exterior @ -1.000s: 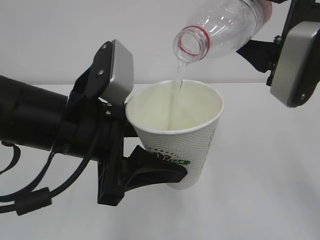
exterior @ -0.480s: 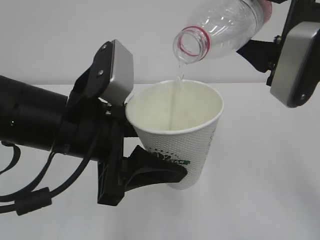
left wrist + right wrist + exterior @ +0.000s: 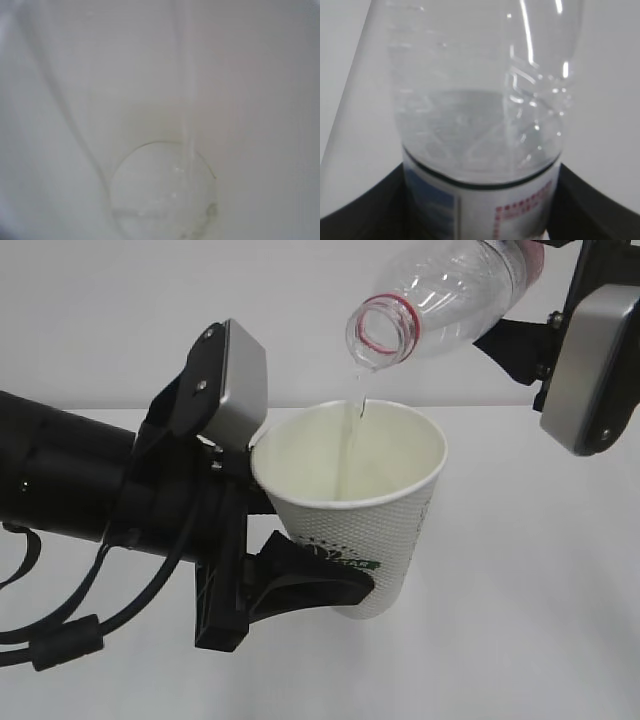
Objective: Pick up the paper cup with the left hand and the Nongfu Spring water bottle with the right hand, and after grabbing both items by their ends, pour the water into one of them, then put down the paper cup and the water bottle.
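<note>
Clear water (image 3: 352, 435) falls from my tilted bottle (image 3: 445, 295) into the cup (image 3: 355, 505). My left claw (image 3: 300, 585) grips the cup; the right claw (image 3: 520, 345) seemingly clamps the bottle.

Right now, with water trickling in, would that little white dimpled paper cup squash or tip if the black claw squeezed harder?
Probably it would squash: the small white dimpled paper cup looks thin-walled, clamped low by the black left gripper. It likely weighs little; only a shallow pool of water shows inside. Held tilted, a full cup might spill.
</note>
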Motion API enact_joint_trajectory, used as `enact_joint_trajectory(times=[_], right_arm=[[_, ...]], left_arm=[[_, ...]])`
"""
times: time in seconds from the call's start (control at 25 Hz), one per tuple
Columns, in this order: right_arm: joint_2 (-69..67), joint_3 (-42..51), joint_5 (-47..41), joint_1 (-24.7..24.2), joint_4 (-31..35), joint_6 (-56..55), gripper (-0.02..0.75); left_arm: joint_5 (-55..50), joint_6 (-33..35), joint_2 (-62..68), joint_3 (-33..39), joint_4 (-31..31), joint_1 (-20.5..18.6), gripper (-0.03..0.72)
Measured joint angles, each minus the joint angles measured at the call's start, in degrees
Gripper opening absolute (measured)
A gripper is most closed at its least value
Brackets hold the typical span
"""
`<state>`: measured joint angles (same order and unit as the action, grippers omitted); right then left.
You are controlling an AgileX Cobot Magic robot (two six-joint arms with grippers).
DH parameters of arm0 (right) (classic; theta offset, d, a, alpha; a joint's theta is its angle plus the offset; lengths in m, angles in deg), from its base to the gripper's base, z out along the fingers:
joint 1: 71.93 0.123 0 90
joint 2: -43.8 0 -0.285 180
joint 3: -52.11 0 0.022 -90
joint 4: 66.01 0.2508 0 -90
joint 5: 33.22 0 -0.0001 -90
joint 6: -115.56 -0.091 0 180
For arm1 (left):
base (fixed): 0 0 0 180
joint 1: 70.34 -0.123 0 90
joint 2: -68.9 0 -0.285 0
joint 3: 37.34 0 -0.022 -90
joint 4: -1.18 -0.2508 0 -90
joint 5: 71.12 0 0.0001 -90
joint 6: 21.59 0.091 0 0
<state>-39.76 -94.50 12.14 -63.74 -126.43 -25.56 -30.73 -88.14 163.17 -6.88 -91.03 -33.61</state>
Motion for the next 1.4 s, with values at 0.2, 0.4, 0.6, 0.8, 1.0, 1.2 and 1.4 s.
enact_joint_trajectory(times=[0.2, 0.4, 0.6, 0.8, 1.0, 1.2, 1.4], right_arm=[[0.0, 0.0, 0.0, 0.0, 0.0, 0.09, 0.512], [0.0, 0.0, 0.0, 0.0, 0.0, 0.34, 0.512], [0.0, 0.0, 0.11, 0.0, 0.0, 0.34, 0.512], [0.0, 0.0, 0.11, 0.0, 0.0, 0.57, 0.512], [0.0, 0.0, 0.11, 0.0, 0.0, 0.57, 0.512], [0.0, 0.0, 0.11, 0.0, 0.0, 0.57, 0.512], [0.0, 0.0, 0.11, 0.0, 0.0, 0.65, 0.512]], left_arm=[[0.0, 0.0, 0.0, 0.0, 0.0, 0.0, 0.492], [0.0, 0.0, 0.0, 0.0, -0.08, 0.0, 0.492], [0.0, 0.0, 0.0, 0.0, -0.08, 0.0, 0.492], [-0.09, 0.0, 0.0, 0.0, -0.08, 0.0, 0.492], [-0.09, 0.0, 0.0, 0.0, -0.12, 0.0, 0.492], [-0.09, 0.0, 0.0, 0.0, -0.21, 0.0, 0.492], [-0.5, 0.0, 0.0, 0.0, -0.21, 0.0, 0.492]])
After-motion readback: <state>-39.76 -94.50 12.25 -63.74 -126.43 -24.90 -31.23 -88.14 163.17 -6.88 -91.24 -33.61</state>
